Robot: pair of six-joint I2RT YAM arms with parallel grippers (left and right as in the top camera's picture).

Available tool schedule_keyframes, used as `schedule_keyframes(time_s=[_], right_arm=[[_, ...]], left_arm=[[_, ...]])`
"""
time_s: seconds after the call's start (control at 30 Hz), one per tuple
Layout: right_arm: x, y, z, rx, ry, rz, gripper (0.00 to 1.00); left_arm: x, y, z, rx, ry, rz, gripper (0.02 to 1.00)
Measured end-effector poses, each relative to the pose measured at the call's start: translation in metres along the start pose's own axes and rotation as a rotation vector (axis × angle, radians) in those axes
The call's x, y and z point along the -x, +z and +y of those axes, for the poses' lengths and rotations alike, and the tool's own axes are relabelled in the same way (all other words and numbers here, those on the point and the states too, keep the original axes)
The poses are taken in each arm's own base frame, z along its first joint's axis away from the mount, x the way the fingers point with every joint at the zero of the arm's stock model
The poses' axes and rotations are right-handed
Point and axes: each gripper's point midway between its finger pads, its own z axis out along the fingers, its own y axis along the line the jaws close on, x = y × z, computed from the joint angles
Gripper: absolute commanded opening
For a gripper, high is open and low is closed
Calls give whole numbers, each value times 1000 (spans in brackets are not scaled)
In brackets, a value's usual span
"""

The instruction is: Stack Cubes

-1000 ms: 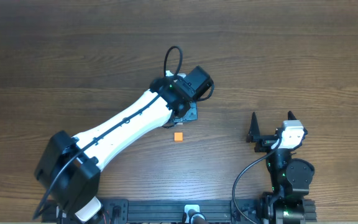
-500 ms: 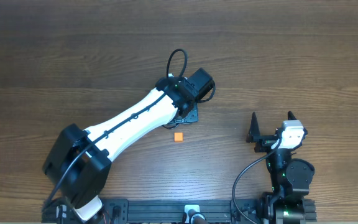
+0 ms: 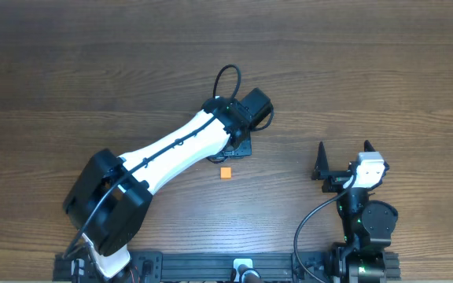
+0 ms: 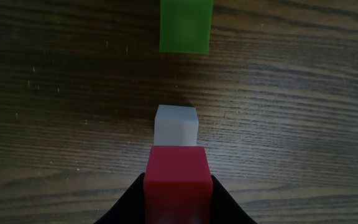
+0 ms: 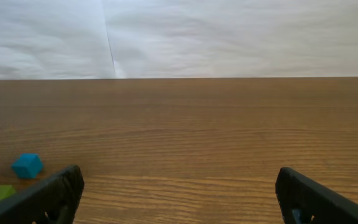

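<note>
My left pincer [image 4: 178, 206] is clamped on a red cube [image 4: 178, 180], one finger pressing each side face, and the cube sits square between them. My landmark is the grey cube [image 4: 176, 127], which stands on the surface [image 3: 368, 63]. The red cube hangs just short of it on the side nearest my wrist and overlaps its near edge in the left wrist view. A green cube [image 4: 186, 25] lies beyond the grey cube, well apart from it and roughly in line with both. An orange cube [image 3: 225, 173] rests on the bare wood close to where my left arm [image 3: 171, 149] ends, so I judge it to be near the grey cube, but I cannot say on which side. My right pincer [image 3: 343, 156] stands wide open and holds nothing, parked far from the grey cube. I take the step in hand to be setting red on grey, and the risks are mostly about alignment. I cannot tell how far the red cube clears the top of the grey cube, so if I push forward too low its front face will shove the grey cube towards the green one. If I let go while the red cube only half covers the grey cube, it will tip off the near edge. Fingers that reach below the red cube could also catch the grey cube's sides and drag it as I pull away.
</note>
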Motion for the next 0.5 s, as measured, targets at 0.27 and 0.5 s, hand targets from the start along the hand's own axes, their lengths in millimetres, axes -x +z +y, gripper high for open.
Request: schedule_keyframes(time_s=[0.27,0.5], right_arm=[[0,0,0,0,-1,0,991],[0,0,0,0,-1,0,991]], left_arm=[[5,2,5,4,-20,6,42],[5,4,6,6,-12,10,42]])
